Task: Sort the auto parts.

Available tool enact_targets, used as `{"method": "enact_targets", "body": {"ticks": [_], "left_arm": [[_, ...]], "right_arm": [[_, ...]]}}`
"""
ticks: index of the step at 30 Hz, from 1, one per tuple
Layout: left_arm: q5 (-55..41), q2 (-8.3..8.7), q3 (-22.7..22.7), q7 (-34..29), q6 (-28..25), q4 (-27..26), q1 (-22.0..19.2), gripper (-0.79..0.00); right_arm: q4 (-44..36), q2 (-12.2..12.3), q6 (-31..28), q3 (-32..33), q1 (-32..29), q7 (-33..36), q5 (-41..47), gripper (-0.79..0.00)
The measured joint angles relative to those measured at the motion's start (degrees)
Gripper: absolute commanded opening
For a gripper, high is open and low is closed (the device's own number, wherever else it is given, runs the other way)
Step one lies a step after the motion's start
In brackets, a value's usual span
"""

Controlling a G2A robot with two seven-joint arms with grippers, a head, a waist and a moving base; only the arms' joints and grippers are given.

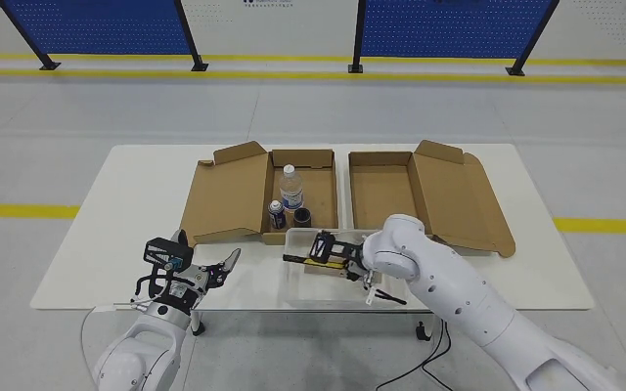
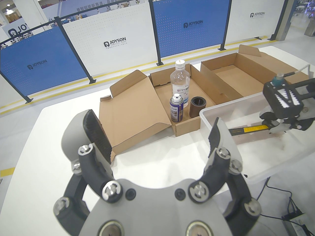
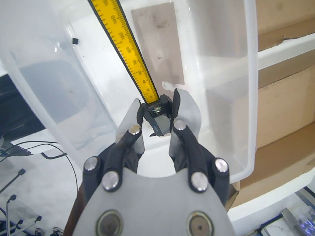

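On the table (image 1: 117, 195), near two brown boxes (image 1: 235, 195), the right gripper (image 3: 156, 114) is pinching the end of the yellow ruler (image 3: 123, 37) in the clear bin (image 3: 251, 74), probably picking it up and next needing to carry it to a box, while the left gripper (image 2: 153, 121) is hanging spread wide at the near left.

We see a caliper (image 3: 123, 40) with a glossy yellow printed scale in a matt black frame. The bin (image 3: 248, 74) is smooth translucent plastic; the plate (image 3: 160, 42) looks like dull, smudged brown cardboard. The boxes (image 2: 133, 109) are matt brown cardboard. The bottle (image 2: 180, 79) is clear plastic, the spray can (image 2: 176, 108) glossy painted metal. The left fingers (image 2: 96, 133) carry ribbed black rubber pads; the bench (image 2: 49, 148) is smooth and white.
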Motion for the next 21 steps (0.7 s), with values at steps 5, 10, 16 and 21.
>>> {"method": "enact_targets", "body": {"ticks": [5,10,16,21], "left_arm": [[0.0,0.0,0.0,0.0,0.0,0.0,0.0,0.0],[0.0,0.0,0.0,0.0,0.0,0.0,0.0,0.0],[0.0,0.0,0.0,0.0,0.0,0.0,0.0,0.0],[0.0,0.0,0.0,0.0,0.0,0.0,0.0,0.0]], "right_arm": [[-4.2,1.5,3.0,5.5,-3.1,-1.0,4.0,-0.785],[-7.5,2.5,6.3,11.6,-6.0,-3.9,11.4,-0.785],[-7.2,2.9,9.7,17.9,-8.9,-8.4,25.5,-0.785],[-5.9,2.7,9.9,19.0,-9.8,-10.2,34.6,-0.785]]}}
